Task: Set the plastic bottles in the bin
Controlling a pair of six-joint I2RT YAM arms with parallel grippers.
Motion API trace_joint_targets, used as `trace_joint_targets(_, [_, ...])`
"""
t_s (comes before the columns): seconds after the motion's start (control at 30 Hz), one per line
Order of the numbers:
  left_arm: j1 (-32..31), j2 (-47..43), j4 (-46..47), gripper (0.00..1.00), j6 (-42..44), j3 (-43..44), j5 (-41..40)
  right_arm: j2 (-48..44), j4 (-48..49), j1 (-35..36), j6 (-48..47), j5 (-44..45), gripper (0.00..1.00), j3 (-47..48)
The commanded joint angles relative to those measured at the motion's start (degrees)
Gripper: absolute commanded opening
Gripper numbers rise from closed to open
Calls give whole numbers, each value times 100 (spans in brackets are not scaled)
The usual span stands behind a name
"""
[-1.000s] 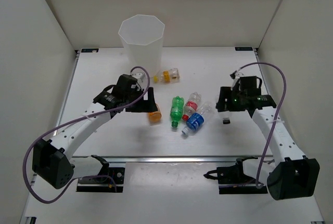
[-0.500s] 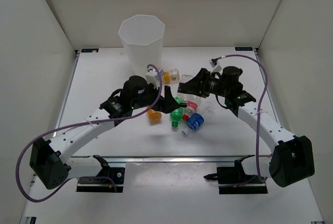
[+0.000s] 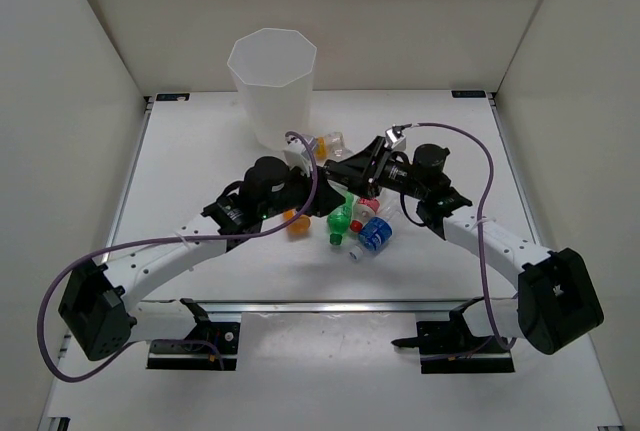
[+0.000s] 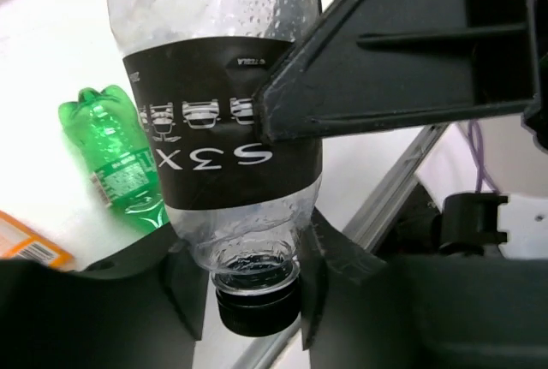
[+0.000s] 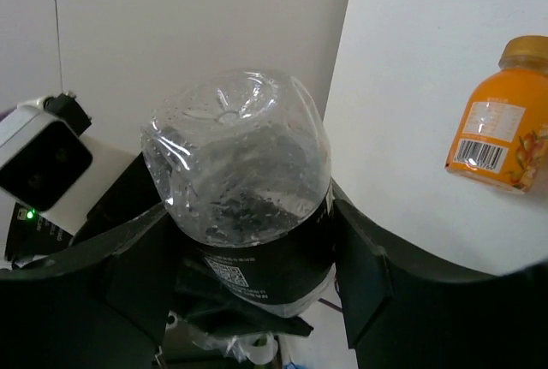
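1. Above the surface [image 3: 190,166], the right gripper [image 5: 253,259] clamps its jaws round the black-labelled bottle [image 4: 223,142].
2. The left gripper [image 4: 248,282] brackets its neck with its jaws, likely for handover toward the bin [image 3: 270,111]; pinching or not, we cannot tell.

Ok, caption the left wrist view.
Black-label bottle, neck inside left end effector, right end effector across its label; green bottle behind.
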Motion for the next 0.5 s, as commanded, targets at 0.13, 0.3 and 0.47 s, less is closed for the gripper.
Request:
trace_joint_targets(0.13, [-8,-214,298,15,-78,-199,-98,-85,623,-2,334,109,37,-40])
trace_joint_targets(0.3, [133,-443,70,0,-43,-138,-133,-138,623,-187,168,74,62,57])
trace_joint_targets(0.47, [378,-609,-317,0,45,169,-229,-252,106,-546,-333,-40,99,355])
